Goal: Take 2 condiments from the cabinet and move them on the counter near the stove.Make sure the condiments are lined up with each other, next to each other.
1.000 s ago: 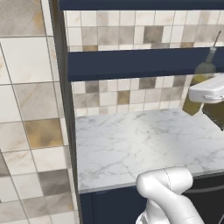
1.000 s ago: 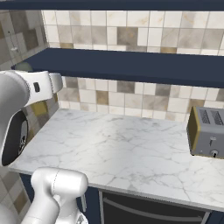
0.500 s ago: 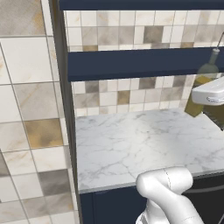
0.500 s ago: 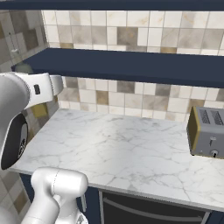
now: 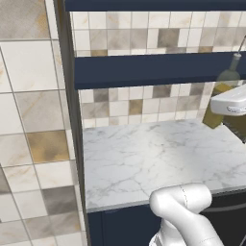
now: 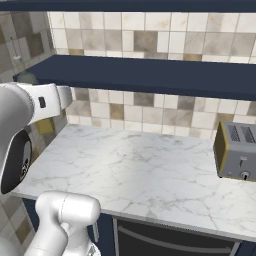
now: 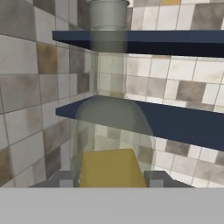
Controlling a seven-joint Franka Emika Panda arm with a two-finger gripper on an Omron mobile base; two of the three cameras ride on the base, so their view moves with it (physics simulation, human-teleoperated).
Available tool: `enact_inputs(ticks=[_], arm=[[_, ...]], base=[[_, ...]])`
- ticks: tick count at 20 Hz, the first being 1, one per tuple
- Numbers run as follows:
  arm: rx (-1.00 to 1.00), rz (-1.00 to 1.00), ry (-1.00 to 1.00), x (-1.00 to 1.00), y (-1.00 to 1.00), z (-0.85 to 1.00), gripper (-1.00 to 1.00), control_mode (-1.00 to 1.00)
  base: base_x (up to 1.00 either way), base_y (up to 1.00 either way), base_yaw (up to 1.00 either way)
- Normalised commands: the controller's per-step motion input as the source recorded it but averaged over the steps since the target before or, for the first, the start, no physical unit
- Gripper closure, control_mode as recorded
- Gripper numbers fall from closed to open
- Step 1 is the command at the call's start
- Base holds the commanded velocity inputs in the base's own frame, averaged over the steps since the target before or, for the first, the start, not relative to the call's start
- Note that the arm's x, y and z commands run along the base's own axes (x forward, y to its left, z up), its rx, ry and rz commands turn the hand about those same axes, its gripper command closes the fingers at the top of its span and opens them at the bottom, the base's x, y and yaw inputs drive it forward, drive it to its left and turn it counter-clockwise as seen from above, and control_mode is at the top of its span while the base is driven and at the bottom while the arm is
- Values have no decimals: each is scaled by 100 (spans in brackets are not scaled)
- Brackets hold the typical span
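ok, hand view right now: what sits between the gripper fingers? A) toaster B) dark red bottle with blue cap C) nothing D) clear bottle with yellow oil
D: the clear oil bottle stands right in front of the camera between the two fingertips of the gripper, yellow oil in its base and its neck rising to the top edge.

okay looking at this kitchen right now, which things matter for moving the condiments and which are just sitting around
Part of the job:
- tall clear glass bottle of yellow oil, standing between the gripper fingers
- long dark navy shelf board
- white marble counter

Just lying about:
- grey metal toaster with yellow sides, on the counter
- beige and grey tiled wall
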Motion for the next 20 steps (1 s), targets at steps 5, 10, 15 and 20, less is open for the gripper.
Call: enact_inputs(ticks=[5, 10, 15, 20], arm=[[0, 0, 0, 0, 0, 0, 100, 100], [0, 0, 0, 0, 0, 0, 100, 100], [0, 0, 0, 0, 0, 0, 100, 100], [0, 0, 0, 0, 0, 0, 100, 100]], base=[[-5, -8, -2], [-45, -19, -24], [-56, -27, -34], [-16, -65, -53]])
